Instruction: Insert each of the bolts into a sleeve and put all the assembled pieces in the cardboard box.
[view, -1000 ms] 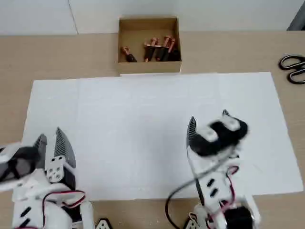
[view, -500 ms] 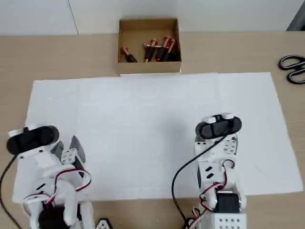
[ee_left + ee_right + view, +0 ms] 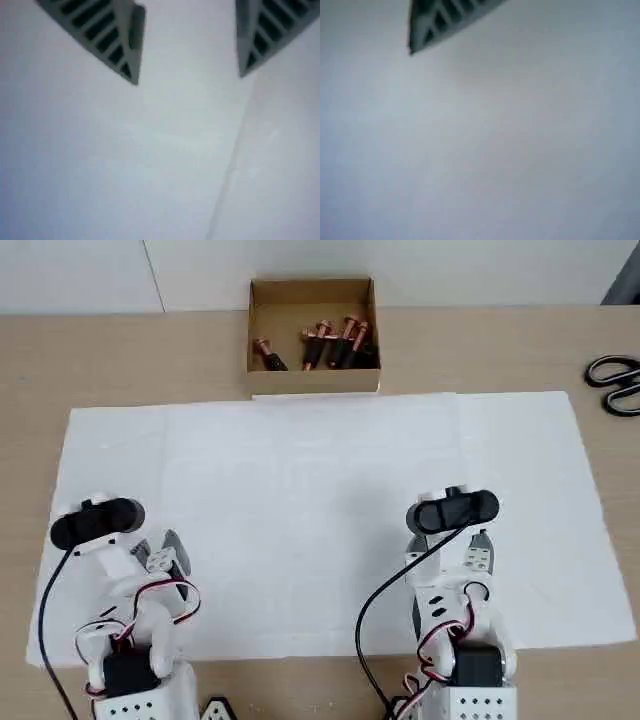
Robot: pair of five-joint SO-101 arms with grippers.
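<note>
Fingers of the left tool (image 3: 187, 76) are held well apart with nothing between them, just above the white paper sheet (image 3: 320, 490). Whether the right tool (image 3: 462, 538) is open or closed cannot be told, and nothing is seen held in it. Within the last second both arms have been drawn back and folded down toward the near edge of the table (image 3: 120, 360), the left one by the near-left corner of the sheet and the right one nearer its near-right corner. All the assembled pieces (image 3: 335, 343) that are seen lie inside the cardboard box (image 3: 290, 315) at the far edge of the table. One lies apart toward the box's left wall and the others are bunched together. A pair of scissors (image 3: 615, 382) is left at the right edge, well apart from the work. From this withdrawal and the filled box, the task is judged to be finished or very nearly so, with the arms being parked rather than sent for another piece.
</note>
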